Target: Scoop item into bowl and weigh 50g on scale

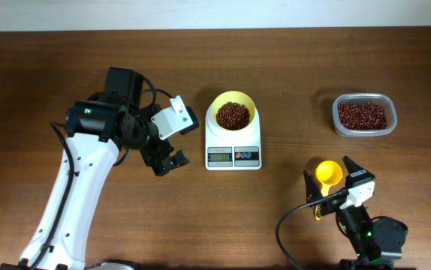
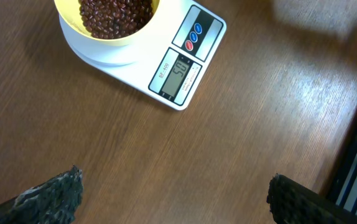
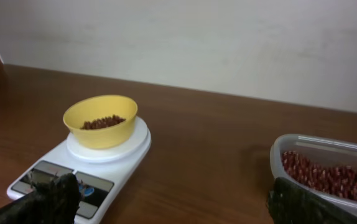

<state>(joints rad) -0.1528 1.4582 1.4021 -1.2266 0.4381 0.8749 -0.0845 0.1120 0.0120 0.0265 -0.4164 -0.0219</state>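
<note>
The pale yellow bowl stands on the white scale and holds a heap of red-brown beans. In the left wrist view the scale shows a display that seems to read 50, with the bowl and beans at the top. My left gripper is open and empty over bare table left of the scale. My right gripper is open at the front right, facing the scale and bowl.
A clear plastic tub with more beans stands at the back right. A small yellow scoop lies on the table at my right gripper's fingers. A wall runs behind the table.
</note>
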